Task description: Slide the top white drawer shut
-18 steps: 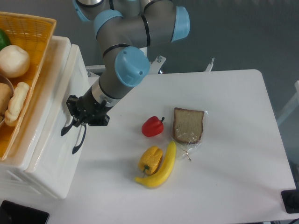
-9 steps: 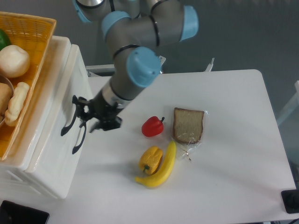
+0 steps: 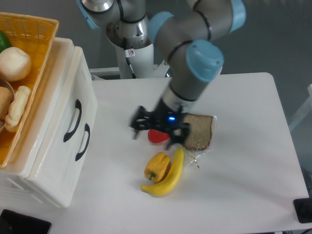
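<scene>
Since the top white drawer point(image 3: 66, 105) is a large glossy plastic tray with a flat front and one dark curved handle point(image 3: 73, 121), it should be stiff but light, and its smooth face would let a fingertip skate sideways — a flat push square on the front, just beside the handle, looks the safest place to bear on it. It sits at the left of the white table point(image 3: 243, 165), upper of two, its front about flush with the matching lower drawer front point(image 3: 73, 161), so it reads as closed or nearly so. The two-finger gripper point(image 3: 157, 130) of the grey and blue arm hangs well apart from the cabinet, high over the table above a red bell pepper point(image 3: 157, 137); the jaws look spread and hold nothing, though the view is blurred. Near it lie a wrapped slice of brown bread point(image 3: 199, 130), a yellow pepper point(image 3: 157, 166) and a banana point(image 3: 168, 176). A woven yellow basket point(image 3: 34, 29) of food rests on the cabinet top.
</scene>
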You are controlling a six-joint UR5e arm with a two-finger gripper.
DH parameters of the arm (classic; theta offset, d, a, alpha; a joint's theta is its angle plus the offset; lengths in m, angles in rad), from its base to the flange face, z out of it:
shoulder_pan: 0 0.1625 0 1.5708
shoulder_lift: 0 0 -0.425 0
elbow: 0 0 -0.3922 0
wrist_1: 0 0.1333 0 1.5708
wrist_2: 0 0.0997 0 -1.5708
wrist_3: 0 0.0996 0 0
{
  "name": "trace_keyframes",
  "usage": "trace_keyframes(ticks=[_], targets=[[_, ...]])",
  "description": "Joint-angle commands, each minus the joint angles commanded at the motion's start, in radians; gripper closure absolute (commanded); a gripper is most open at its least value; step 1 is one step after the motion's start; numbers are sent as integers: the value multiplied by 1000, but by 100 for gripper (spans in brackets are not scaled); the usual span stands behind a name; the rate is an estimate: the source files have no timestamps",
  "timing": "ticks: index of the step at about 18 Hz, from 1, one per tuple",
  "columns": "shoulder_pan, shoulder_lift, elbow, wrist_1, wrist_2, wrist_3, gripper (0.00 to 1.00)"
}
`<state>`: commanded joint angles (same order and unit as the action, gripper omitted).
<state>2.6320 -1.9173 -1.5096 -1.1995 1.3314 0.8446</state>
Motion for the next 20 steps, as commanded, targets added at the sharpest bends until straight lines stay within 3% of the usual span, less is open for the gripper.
trace_keyframes(ticks=[5,14,17,20], targets=[[89,-46,25,-5,115,376,0],[264,-63,26,-11,140,733,0],[290,-78,28,-8,198,856,0],[303,-98,42,-6,201,883,0]])
